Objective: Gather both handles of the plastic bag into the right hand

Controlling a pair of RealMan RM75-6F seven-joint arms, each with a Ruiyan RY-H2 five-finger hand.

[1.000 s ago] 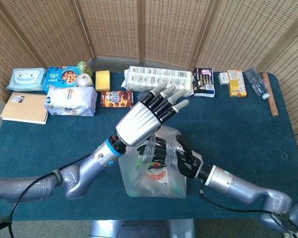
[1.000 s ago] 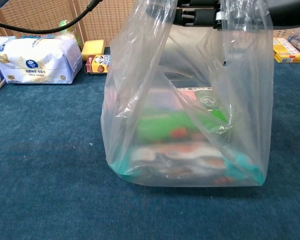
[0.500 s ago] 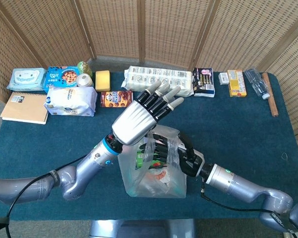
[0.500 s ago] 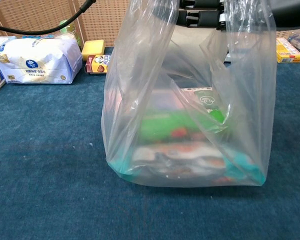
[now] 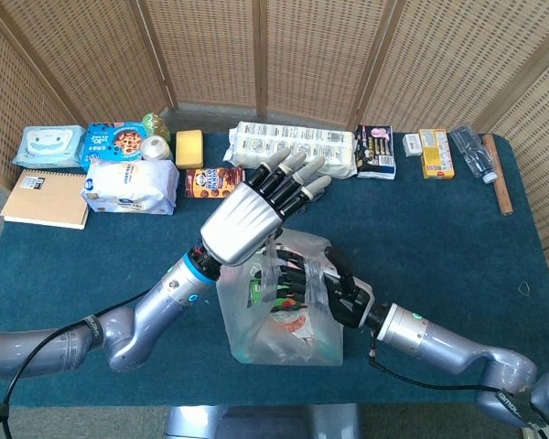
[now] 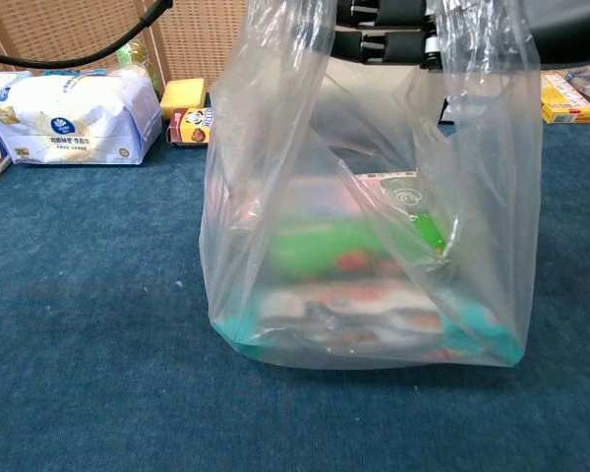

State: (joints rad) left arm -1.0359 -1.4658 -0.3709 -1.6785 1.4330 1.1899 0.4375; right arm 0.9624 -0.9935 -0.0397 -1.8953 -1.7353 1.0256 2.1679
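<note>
Head view: left hand [image 5: 252, 212] hovered flat, fingers spread, holding nothing, above the clear plastic bag [image 5: 279, 315]. Right hand [image 5: 322, 285] gripped the bag's handles [image 5: 276, 268]. Chest view showed the bag's packets [image 6: 369, 251] and some table items, hands mostly cropped.

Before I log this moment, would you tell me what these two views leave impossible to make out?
- Right hand: in the head view the plastic bag and left hand cover its fingers, so whether it holds both handles is unclear.
- Chest view: the top edge cuts off both handles and most of the hand.
- Bag contents: blurred behind the film; packages unreadable.
- Small items at the far right of the table: too small to name.
</note>
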